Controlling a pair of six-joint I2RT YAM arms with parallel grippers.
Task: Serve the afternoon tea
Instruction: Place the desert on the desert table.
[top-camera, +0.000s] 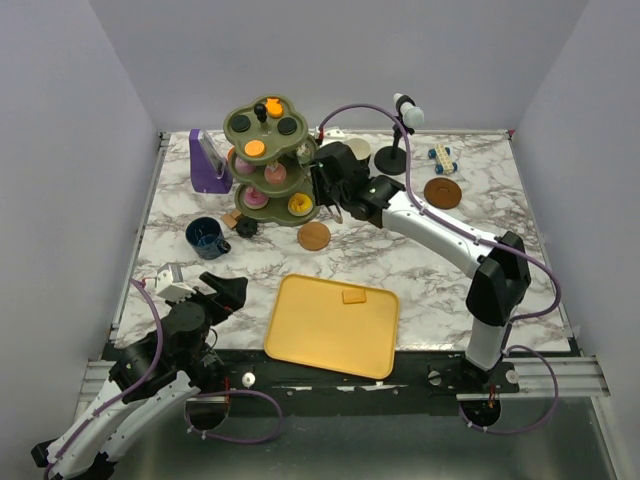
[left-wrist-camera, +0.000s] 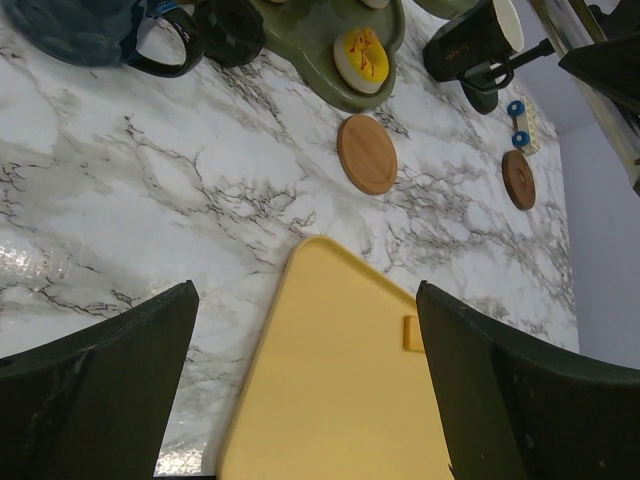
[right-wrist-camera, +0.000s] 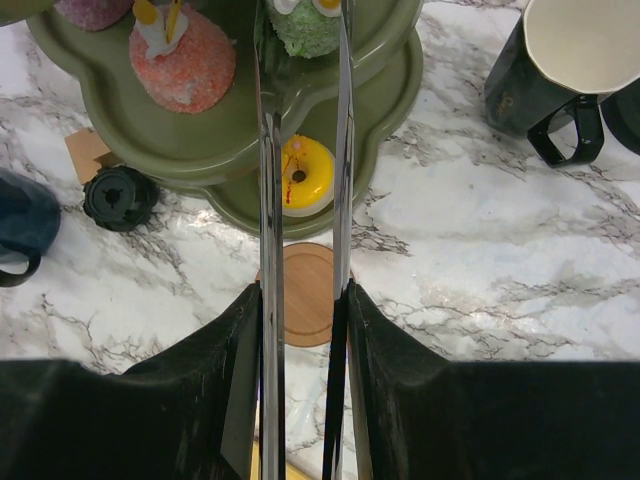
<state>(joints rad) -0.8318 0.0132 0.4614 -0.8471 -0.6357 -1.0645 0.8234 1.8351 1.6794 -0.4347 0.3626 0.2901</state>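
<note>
Between the fingers of the right end effector (right-wrist-camera: 303, 300), which are standing narrow, a pair of metal tongs (right-wrist-camera: 268, 200) is being pinched, and from where I'm standing the two long blades are lying either side of a green cupcake (right-wrist-camera: 300, 30) on a middle tier of the olive-green stand (right-wrist-camera: 380, 90). Below the blades a yellow doughnut (right-wrist-camera: 305, 175) is sitting on the lowest tier, a pink cupcake (right-wrist-camera: 182, 62) is sitting to one side, and a coaster (top-camera: 314, 236) is lying on the desk (top-camera: 440, 260) just in front of the stand. The black cream-lined mug (right-wrist-camera: 545, 70) and the dark-blue mug (top-camera: 205, 236) are waiting on either side. Well apart, the left end effector (left-wrist-camera: 305, 295) is hanging wide open and empty over the desk to the left of the yellow tray (top-camera: 330, 325). I'm judging the risks thus: the smooth blades could be squeezing too lightly and letting the cupcake slip, the tips could be catching a tier edge and rocking the whole stand, or the tongs could be twisting in so slim a grip.
</note>
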